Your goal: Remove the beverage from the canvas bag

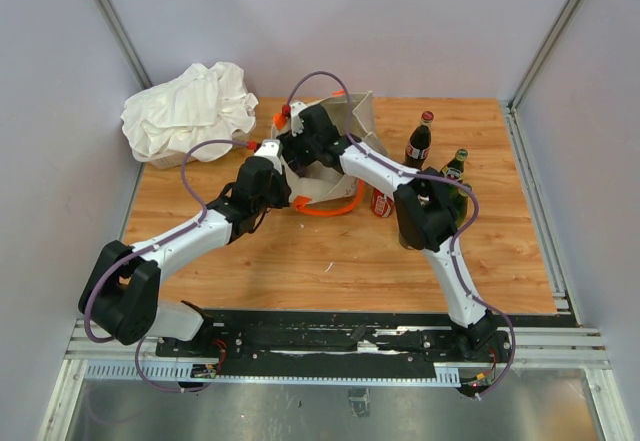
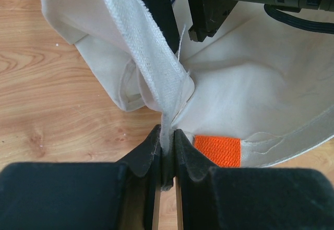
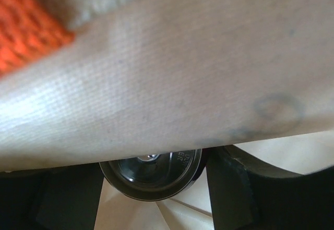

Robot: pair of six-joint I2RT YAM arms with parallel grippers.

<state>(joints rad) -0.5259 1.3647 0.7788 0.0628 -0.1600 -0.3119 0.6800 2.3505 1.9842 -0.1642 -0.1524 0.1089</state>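
The beige canvas bag (image 1: 362,121) with orange handles (image 1: 336,211) lies at the middle of the table. My left gripper (image 1: 283,193) is shut on the bag's edge, and the wrist view shows the cloth (image 2: 151,73) pinched between the pads at the gripper (image 2: 167,138). My right gripper (image 1: 297,151) reaches into the bag's mouth. In its wrist view the gripper (image 3: 151,188) has its fingers (image 3: 235,188) close on both sides of a metal can's end (image 3: 151,172). The bag's cloth (image 3: 172,73) hangs over and hides most of the can.
A white cloth heap (image 1: 190,111) sits at the back left. A red can (image 1: 381,203) stands on the wood just right of the bag. A dark cola bottle (image 1: 419,141) and a green bottle (image 1: 456,169) stand at the right, close to my right arm.
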